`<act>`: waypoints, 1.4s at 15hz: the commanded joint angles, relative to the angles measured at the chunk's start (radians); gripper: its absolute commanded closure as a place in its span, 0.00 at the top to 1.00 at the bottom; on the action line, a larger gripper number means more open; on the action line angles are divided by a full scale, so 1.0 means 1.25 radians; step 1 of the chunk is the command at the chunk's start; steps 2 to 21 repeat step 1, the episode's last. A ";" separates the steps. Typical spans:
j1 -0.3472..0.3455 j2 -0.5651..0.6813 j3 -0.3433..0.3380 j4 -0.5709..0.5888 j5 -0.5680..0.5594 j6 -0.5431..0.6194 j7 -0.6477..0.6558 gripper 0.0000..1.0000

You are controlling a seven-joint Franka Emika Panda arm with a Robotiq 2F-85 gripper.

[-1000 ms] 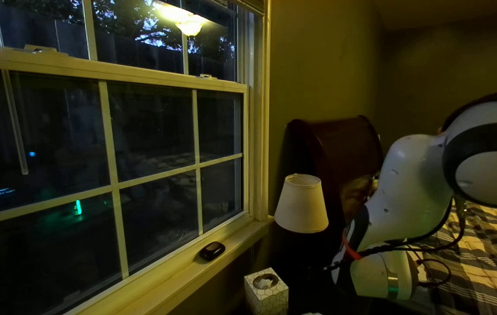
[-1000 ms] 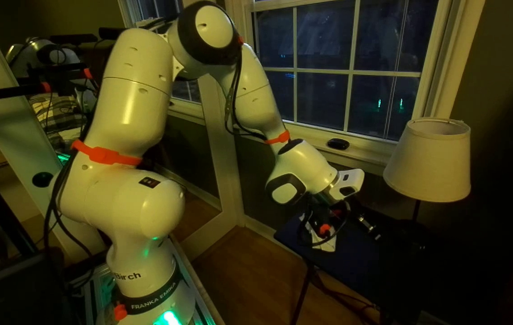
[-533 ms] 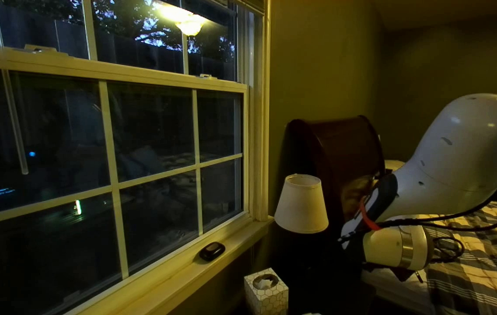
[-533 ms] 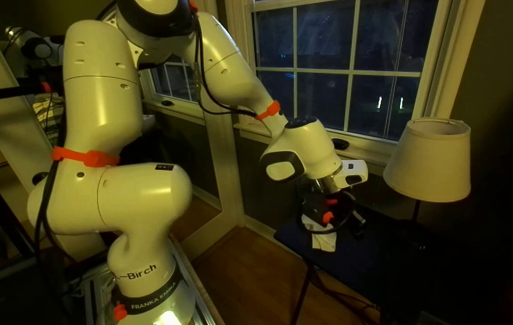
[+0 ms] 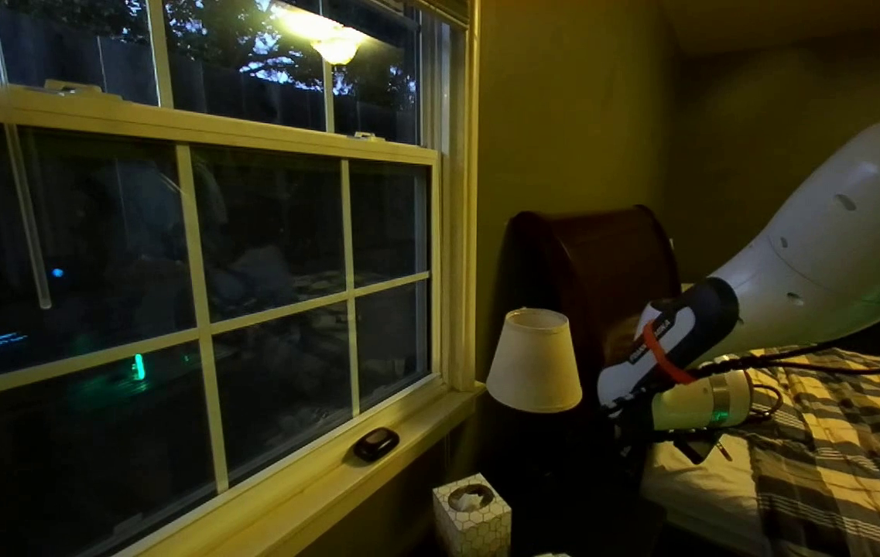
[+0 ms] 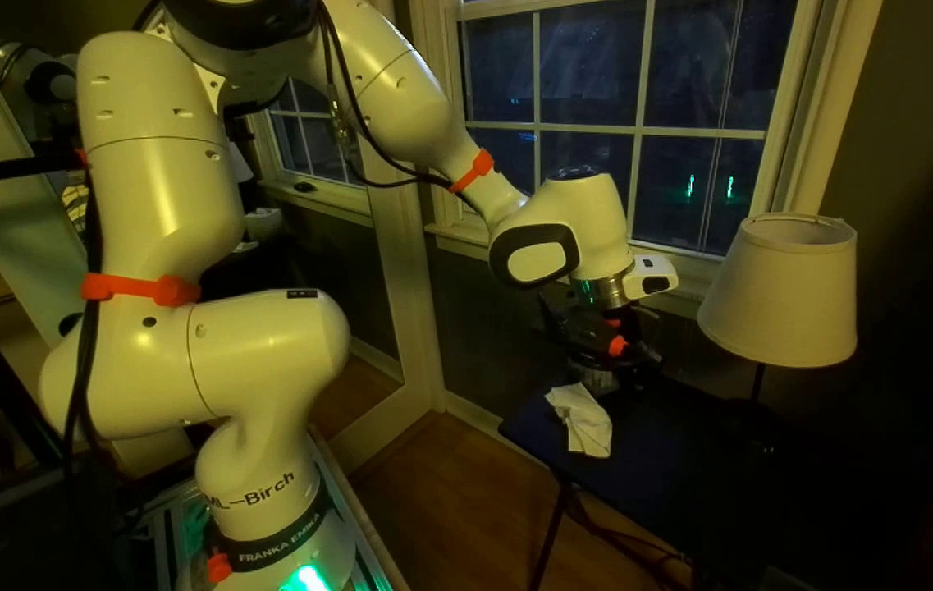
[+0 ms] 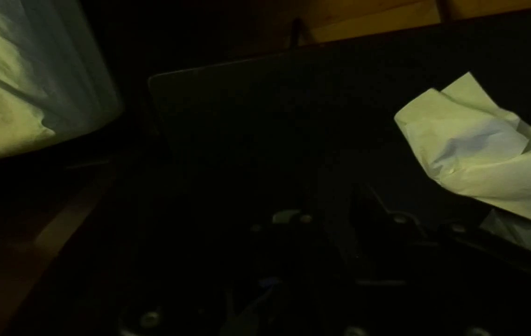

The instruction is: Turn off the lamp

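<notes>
Lamp [image 6: 779, 295] upright near the window [image 6: 634, 129]

In an exterior view the lamp's cream shade sits on a slim stem that runs down to the dark bench [image 6: 655, 468], its base lost in shadow. Over that bench hangs the pincer [image 7: 333, 207], apart from the shade; the wrist view is too dark to tell whether it is released or clenched. Crumpled white paper [image 6: 585, 423] lies near it. Along the arm [image 5: 857, 240], a red strap [image 5: 664, 357] crosses lettering, leaving “MIKA” legible. Low on its column, “ML-Birch” shows, the first letter partly turned away, above a black band [image 6: 279, 538] reading “FRANKA EMIKA”.
</notes>
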 commanded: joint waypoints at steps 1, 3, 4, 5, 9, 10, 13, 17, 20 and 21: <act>-0.005 -0.007 0.002 -0.002 -0.002 0.003 0.000 0.28; -0.005 -0.007 0.002 -0.002 -0.002 0.003 0.000 0.28; -0.005 -0.007 0.002 -0.002 -0.002 0.003 0.000 0.28; -0.005 -0.007 0.002 -0.002 -0.002 0.003 0.000 0.28; -0.005 -0.007 0.002 -0.002 -0.002 0.003 0.000 0.28; -0.005 -0.007 0.002 -0.002 -0.002 0.003 0.000 0.28; -0.005 -0.007 0.002 -0.002 -0.002 0.003 0.000 0.28; -0.005 -0.007 0.002 -0.002 -0.002 0.003 0.000 0.28; -0.005 -0.007 0.002 -0.002 -0.002 0.003 0.000 0.28; -0.005 -0.007 0.002 -0.002 -0.002 0.003 0.000 0.28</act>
